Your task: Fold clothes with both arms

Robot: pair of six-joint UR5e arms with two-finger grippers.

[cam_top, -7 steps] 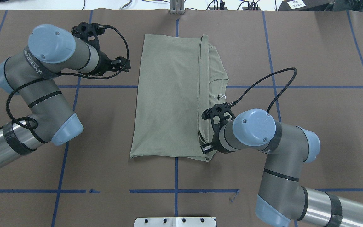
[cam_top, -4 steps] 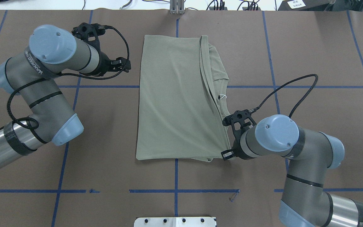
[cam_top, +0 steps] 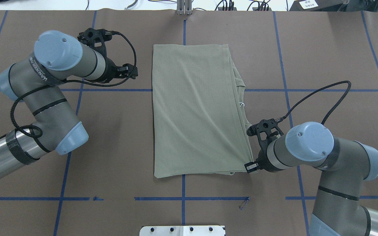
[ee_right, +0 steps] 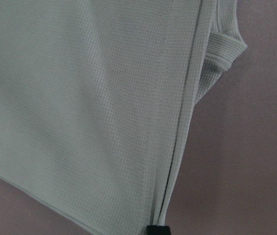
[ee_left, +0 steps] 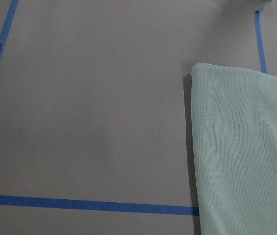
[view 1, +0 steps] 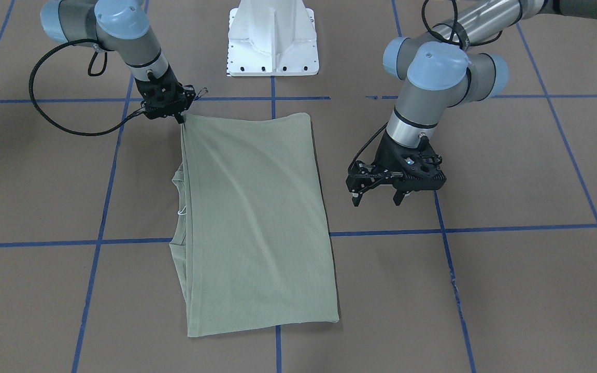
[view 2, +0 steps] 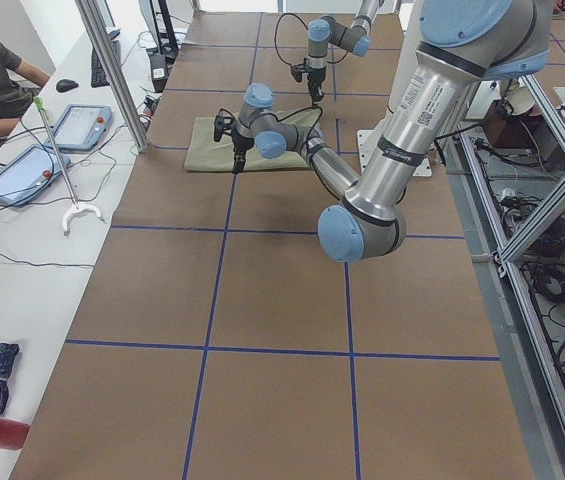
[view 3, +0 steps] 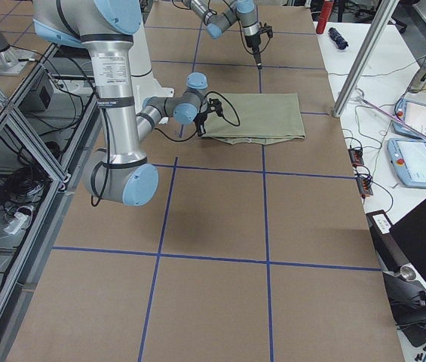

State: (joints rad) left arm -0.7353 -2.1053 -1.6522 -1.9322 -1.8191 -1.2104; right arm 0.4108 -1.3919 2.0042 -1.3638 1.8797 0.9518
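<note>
Judged the shirt (cam_top: pixel 192 108) soft, light, limp; best pinched at corners. Found right hand (cam_top: pixel 250 166) clamped on one corner, left hand (view 1: pixel 376 199) apart beside it.

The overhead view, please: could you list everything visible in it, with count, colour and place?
shirt: one, sage green, folded, mid-table
tag: one, white, shirt's right edge
table cover: one, brown, beneath everything
tape lines: several, blue, grid across the cover
base plate: one, white, bottom edge, centre
left arm: one, grey with blue caps, left side
right arm: one, grey with blue caps, right side
left tool: one, black, beside the shirt, not touching
right tool: one, black, clamped on the shirt's near right corner
</note>
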